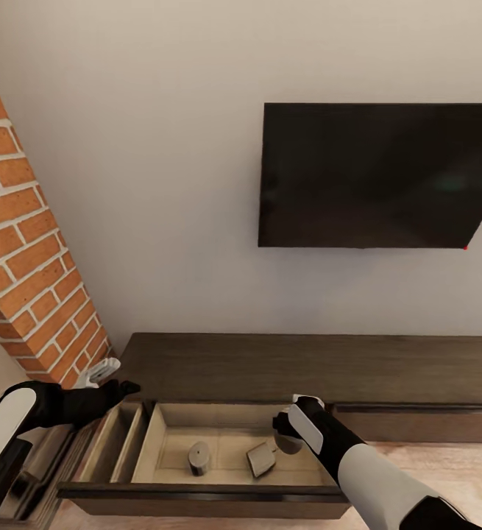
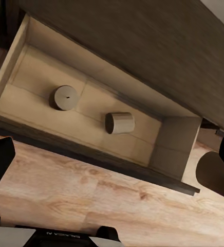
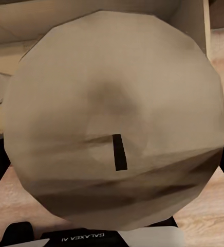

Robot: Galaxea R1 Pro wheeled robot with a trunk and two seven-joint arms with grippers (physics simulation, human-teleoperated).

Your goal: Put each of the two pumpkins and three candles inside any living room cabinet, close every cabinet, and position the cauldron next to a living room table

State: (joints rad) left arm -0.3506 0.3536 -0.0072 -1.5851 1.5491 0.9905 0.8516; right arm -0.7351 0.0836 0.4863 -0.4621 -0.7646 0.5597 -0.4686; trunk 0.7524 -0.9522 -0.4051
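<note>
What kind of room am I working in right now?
Most likely a living room: a black wall-mounted TV, a brick fireplace column, and a long low dark wood cabinet beneath the TV, its drawer open.

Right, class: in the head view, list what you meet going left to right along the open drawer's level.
Left end effector → upright candle → tipped candle → right end effector holding a third candle.

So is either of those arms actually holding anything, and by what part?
The right gripper holds a pale tan cylindrical candle over the open drawer, apparently gripped by its round sides; the fingers are hidden. The left gripper looks empty.
</note>
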